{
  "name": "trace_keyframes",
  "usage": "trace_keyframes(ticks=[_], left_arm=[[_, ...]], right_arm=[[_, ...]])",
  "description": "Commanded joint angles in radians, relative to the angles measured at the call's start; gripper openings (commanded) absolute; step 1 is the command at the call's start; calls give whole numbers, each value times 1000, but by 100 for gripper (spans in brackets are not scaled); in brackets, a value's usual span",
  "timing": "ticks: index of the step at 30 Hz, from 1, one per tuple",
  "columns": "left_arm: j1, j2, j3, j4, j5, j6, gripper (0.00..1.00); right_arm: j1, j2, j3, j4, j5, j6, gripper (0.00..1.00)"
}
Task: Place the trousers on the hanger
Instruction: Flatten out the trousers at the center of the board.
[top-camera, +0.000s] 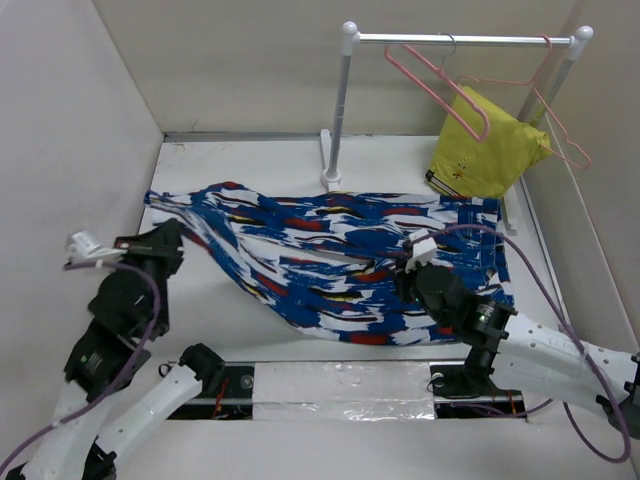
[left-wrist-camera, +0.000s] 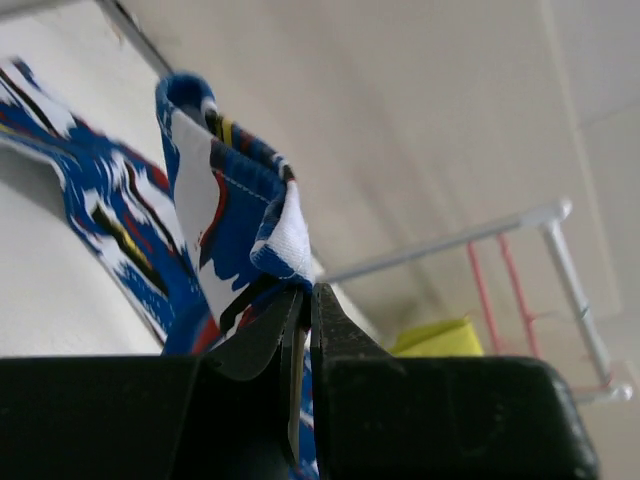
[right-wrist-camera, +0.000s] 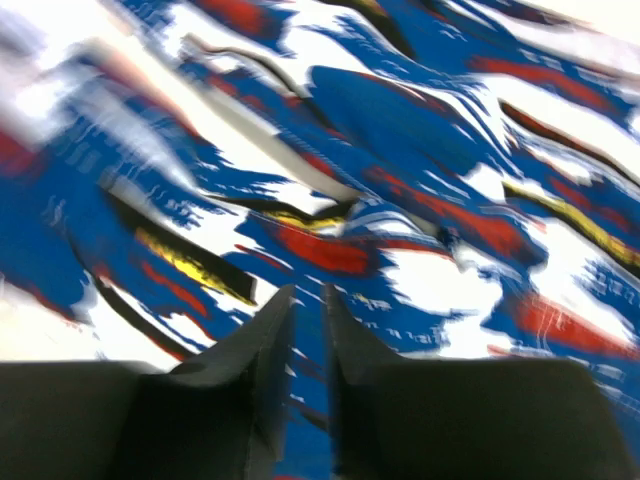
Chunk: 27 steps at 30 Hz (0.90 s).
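Note:
The blue patterned trousers (top-camera: 330, 250) lie spread across the table, legs to the left and waist to the right. My left gripper (top-camera: 172, 238) is shut on the end of a leg and holds it lifted; the left wrist view shows the cloth (left-wrist-camera: 230, 200) pinched at the fingertips (left-wrist-camera: 305, 292). My right gripper (top-camera: 408, 268) is above the trousers' middle right, where folds gather toward it. In the blurred right wrist view the jaws (right-wrist-camera: 308, 295) stand almost together with blue cloth (right-wrist-camera: 400, 130) in the narrow gap. The bare pink hanger (top-camera: 440, 85) hangs on the rail at the back right.
A white rail (top-camera: 460, 40) on two posts stands at the back right. A second pink hanger (top-camera: 560, 130) on it carries a yellow garment (top-camera: 480, 150), also seen in the left wrist view (left-wrist-camera: 435, 338). White walls close in the table at left, back and right.

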<state>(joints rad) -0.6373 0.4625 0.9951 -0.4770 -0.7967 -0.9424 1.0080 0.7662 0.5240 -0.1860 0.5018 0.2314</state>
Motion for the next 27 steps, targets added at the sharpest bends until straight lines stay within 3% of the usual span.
trace_keyframes(ticks=[1, 4, 8, 10, 12, 14, 17, 18, 21, 27], left_arm=[[4, -44, 51, -178, -156, 36, 0], [4, -88, 59, -201, -177, 54, 0], [4, -116, 42, -178, -162, 100, 0], [4, -122, 33, -158, -156, 119, 0], [4, -130, 8, -138, -135, 146, 0], [4, -128, -13, -143, -139, 155, 0], [4, -139, -59, -160, -135, 139, 0], [4, -145, -87, -146, -124, 148, 0], [4, -176, -110, -48, -95, 215, 0], [4, -202, -12, -9, -88, 362, 0]], right_arm=[[-68, -30, -13, -15, 76, 89, 15], [-160, -57, -28, -10, 64, 106, 2], [-284, -90, -47, -12, -2, 117, 0], [-356, -105, -56, -33, 3, 131, 4], [-410, -113, -59, -47, 17, 137, 18], [-495, -117, -58, -50, -8, 131, 25], [-599, -110, -74, -30, -31, 134, 48], [-630, -102, -81, -27, 1, 144, 63], [-797, -49, -93, 9, -26, 145, 79], [-1071, 70, -64, 95, -230, 172, 82]])
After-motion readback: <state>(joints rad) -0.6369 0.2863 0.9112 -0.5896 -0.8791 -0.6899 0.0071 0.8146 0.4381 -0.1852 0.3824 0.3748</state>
